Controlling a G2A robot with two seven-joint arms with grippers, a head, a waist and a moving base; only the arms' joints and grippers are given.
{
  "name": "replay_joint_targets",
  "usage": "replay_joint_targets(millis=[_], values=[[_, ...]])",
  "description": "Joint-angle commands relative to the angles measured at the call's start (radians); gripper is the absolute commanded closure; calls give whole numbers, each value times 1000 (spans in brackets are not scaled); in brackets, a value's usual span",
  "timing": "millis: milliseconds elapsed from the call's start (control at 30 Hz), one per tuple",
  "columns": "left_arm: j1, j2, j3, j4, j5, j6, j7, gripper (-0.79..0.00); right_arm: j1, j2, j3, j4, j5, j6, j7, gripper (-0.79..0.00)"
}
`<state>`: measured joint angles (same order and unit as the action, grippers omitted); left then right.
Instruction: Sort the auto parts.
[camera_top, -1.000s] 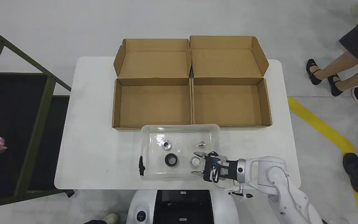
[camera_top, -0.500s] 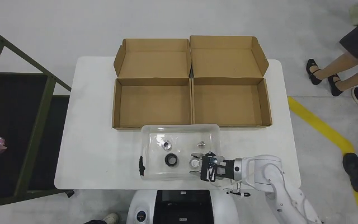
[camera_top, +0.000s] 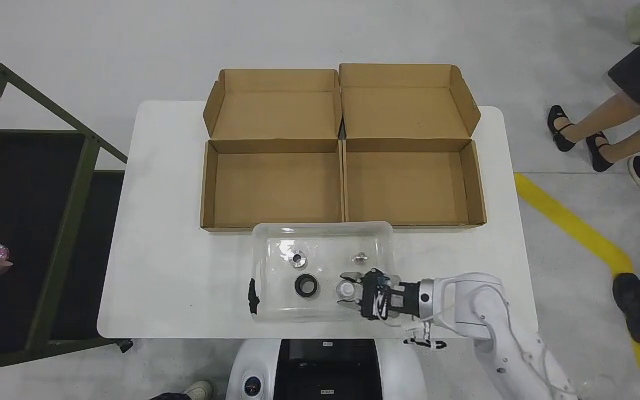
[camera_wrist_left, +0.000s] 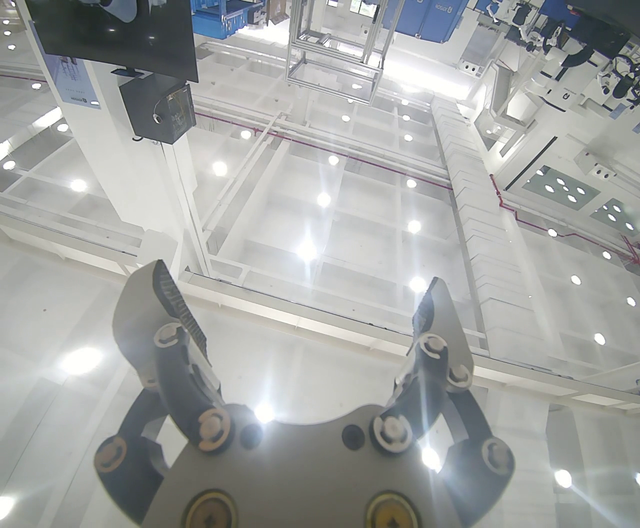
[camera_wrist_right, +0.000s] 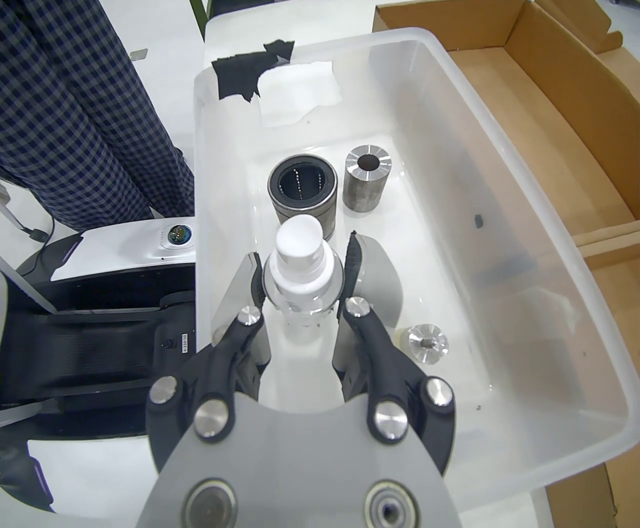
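While my right gripper (camera_wrist_right: 304, 272) is clamped on the white capped part (camera_wrist_right: 299, 242), that part stands upright between my pads inside the clear plastic bin (camera_top: 375, 245), toward the bin's near edge. Close beside it sits a black ring bearing (camera_wrist_right: 302, 192); I cannot tell whether the two touch. Next to the bearing stands a grey steel sleeve (camera_wrist_right: 366, 182) with a bore in its top face. A small knurled silver piece (camera_wrist_right: 427, 342) lies on the bin floor just beside my gripper. Behind the bin on the white table (camera_top: 160, 250), two open cardboard boxes, the left box (camera_top: 273, 188) and the right box (camera_top: 405, 186), stand side by side, touching. My left gripper (camera_wrist_left: 296, 274) is spread wide, holds nothing and points at the ceiling
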<state>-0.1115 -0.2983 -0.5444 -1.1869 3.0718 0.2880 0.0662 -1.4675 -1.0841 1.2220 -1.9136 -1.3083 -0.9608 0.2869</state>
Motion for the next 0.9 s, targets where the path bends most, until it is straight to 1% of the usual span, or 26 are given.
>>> replay_joint_targets(millis=[0,167,300,500,700,867], values=[[0,0,0,0,0,0,0,-785,-12,3,15,-17,18,5,-9,0],[0,0,0,0,0,0,0,-785,-50,14,68,-64,95,4,-37,0],[0,0,0,0,0,0,0,-785,-73,19,109,-90,174,24,-61,0],[0,0,0,0,0,0,0,-785,-92,22,161,-92,354,120,-88,0],[0,0,0,0,0,0,0,-785,-100,22,193,-86,491,185,-115,0],[0,0,0,0,0,0,0,-785,-99,19,229,-67,606,263,-162,0]])
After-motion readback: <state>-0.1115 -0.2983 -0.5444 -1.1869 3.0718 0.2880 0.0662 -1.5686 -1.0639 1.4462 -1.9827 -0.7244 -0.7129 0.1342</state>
